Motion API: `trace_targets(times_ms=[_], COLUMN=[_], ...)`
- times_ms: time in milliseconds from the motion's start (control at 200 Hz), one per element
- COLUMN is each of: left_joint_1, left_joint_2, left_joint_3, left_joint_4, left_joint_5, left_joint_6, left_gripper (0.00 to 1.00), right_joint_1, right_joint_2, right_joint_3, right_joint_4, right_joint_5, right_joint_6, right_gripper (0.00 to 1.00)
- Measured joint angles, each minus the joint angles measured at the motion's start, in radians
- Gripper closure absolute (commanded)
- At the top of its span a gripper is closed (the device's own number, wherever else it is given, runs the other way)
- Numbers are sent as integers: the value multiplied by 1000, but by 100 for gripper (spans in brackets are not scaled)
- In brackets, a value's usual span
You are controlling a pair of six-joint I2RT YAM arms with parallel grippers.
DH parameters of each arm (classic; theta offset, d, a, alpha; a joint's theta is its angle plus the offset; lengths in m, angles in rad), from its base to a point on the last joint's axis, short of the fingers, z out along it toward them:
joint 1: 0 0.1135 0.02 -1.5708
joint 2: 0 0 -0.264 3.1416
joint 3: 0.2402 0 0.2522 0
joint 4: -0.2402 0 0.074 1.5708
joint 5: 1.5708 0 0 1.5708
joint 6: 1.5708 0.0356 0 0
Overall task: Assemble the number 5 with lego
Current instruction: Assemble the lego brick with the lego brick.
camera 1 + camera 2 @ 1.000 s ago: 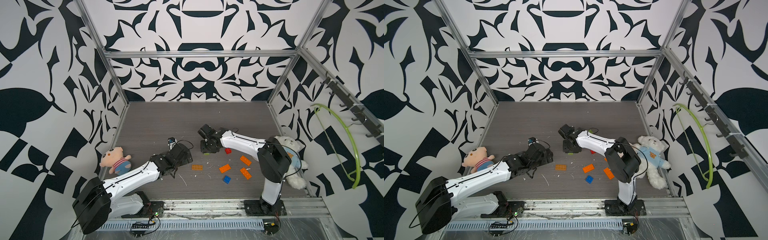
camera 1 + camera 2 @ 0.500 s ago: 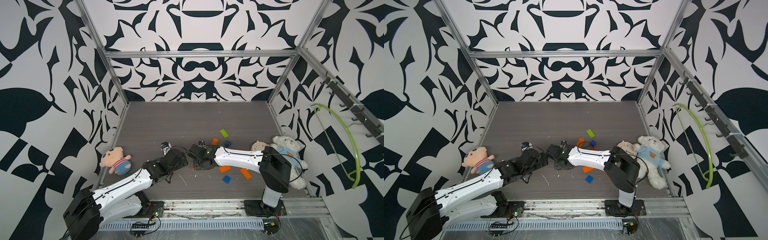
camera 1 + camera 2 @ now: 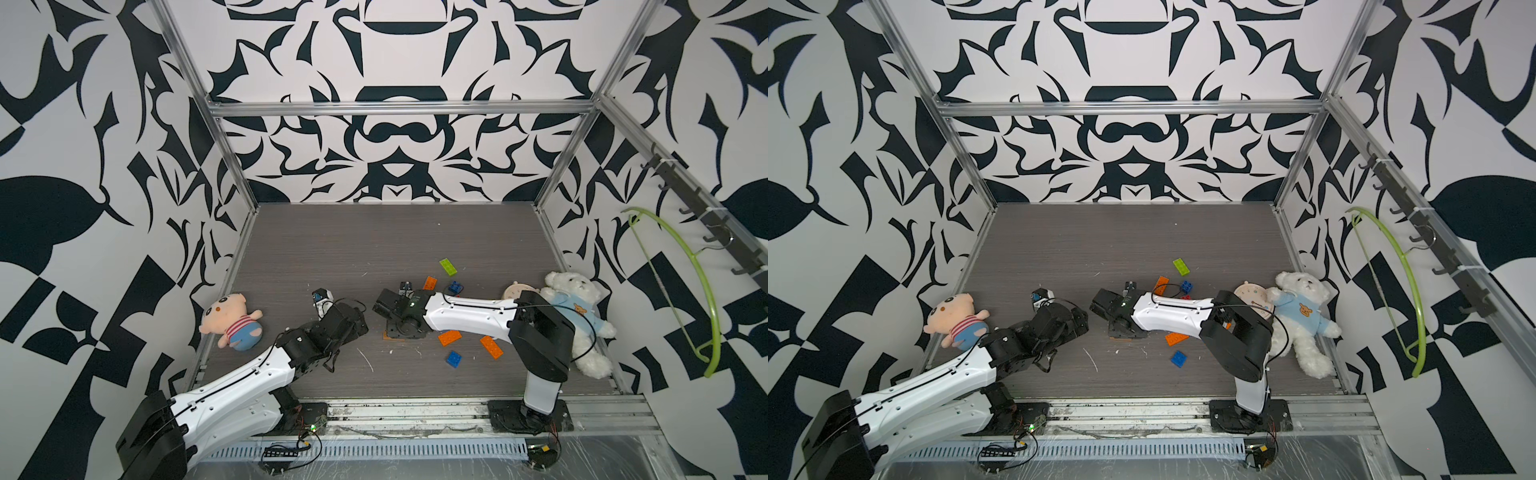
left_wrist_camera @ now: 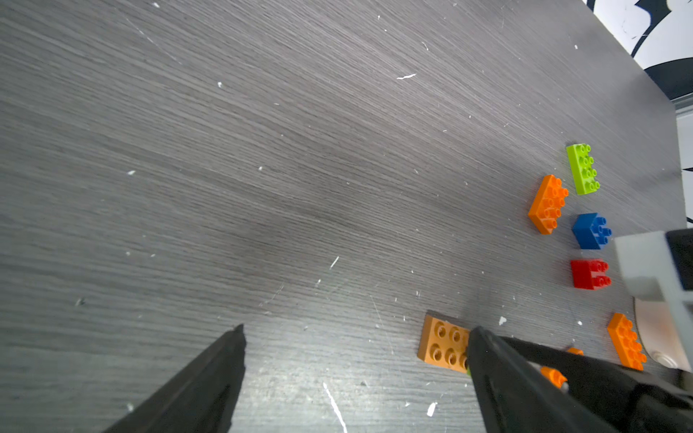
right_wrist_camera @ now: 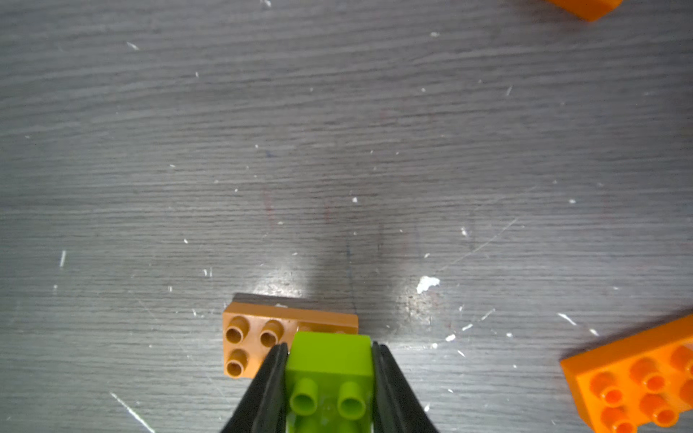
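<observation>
In the right wrist view my right gripper (image 5: 329, 348) is shut on a lime green lego brick (image 5: 330, 356). That brick's end lies over an orange-brown brick (image 5: 247, 337) flat on the table; whether the two are pressed together I cannot tell. In both top views the right wrist hides this pair, and only the orange-brown brick's edge (image 3: 387, 337) shows. My left gripper (image 4: 356, 330) is open over bare table, with one fingertip (image 4: 476, 337) beside the orange-brown brick (image 4: 442, 343). Loose lego lies nearby: lime green (image 3: 448, 267), orange (image 3: 430, 283), blue (image 3: 456, 286), red (image 4: 589, 274).
More bricks lie front right: orange (image 3: 449, 337), orange (image 3: 491, 347), blue (image 3: 454, 358). A pink plush (image 3: 230, 322) lies by the left wall and a white teddy bear (image 3: 577, 316) by the right wall, next to a round pale plush (image 3: 515, 289). A green hanger (image 3: 702, 291) hangs on the right wall.
My right arm has swung forward and left and lowered over the orange-brown brick, uncovering the bricks behind it. The left arm has drawn back a little to the left. Both grippers' states are unchanged.
</observation>
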Motion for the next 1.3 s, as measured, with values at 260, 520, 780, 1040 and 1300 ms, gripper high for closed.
trace_targets(times_ms=[260,520,780,1040,1300], left_joint_1=[0,0,0,0,0], left_joint_2=[-4,-1,-1,-1,16], left_joint_3=[-3,-3,-3,-3,-3], left_joint_4=[0,0,0,0,0], left_joint_5=[-5,-7,-7,-8,-8], left_joint_6=[0,0,0,0,0], left_gripper=[1,1,1,1,1], right_joint_1=[2,3,4,4,4], right_joint_2=[10,17,51,54,61], right_joint_3=[22,60,61,62,60], right_joint_4=[-7,-40,-46,-44,-41], right_joint_5=[-3,-5,-20,-31,-31], right_joint_6=[21,29,39,42,36], right_gripper=[71,70,70,70,73])
